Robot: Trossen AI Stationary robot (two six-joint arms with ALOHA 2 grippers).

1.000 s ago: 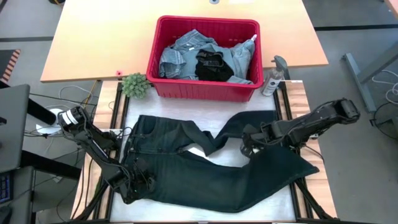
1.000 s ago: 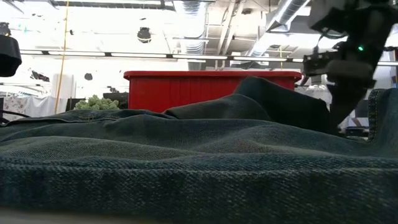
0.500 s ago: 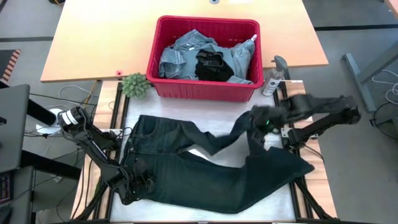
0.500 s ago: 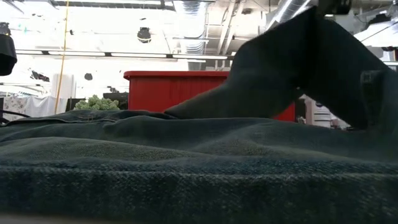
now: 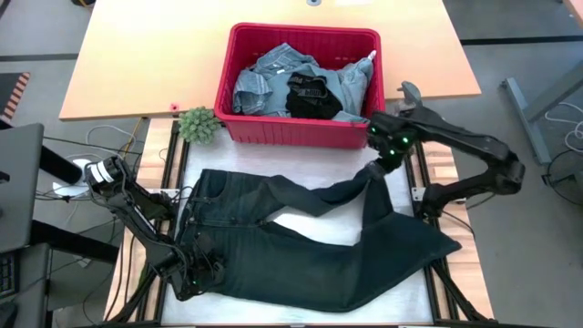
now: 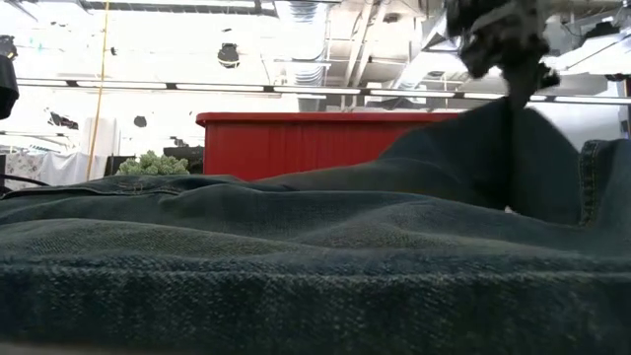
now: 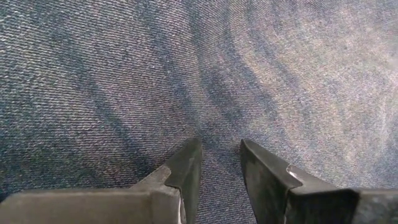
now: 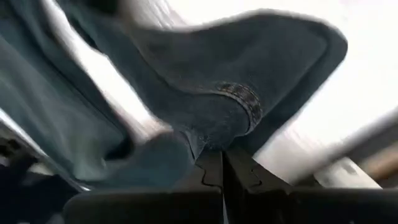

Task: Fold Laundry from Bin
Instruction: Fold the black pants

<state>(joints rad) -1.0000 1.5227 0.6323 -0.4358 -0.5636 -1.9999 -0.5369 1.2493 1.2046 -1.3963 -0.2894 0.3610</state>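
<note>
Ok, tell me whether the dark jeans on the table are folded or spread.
Spread, not folded: the dark jeans lie open across the table, with one leg end pinched and lifted by the right gripper.

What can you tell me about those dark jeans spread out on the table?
The dark jeans are heavy denim, lying mostly flat in front of the red bin, waistband toward the left arm. The left gripper presses on the cloth near the waist. The right gripper, shut on one leg's hem, lifts it off the table toward the bin.
</note>
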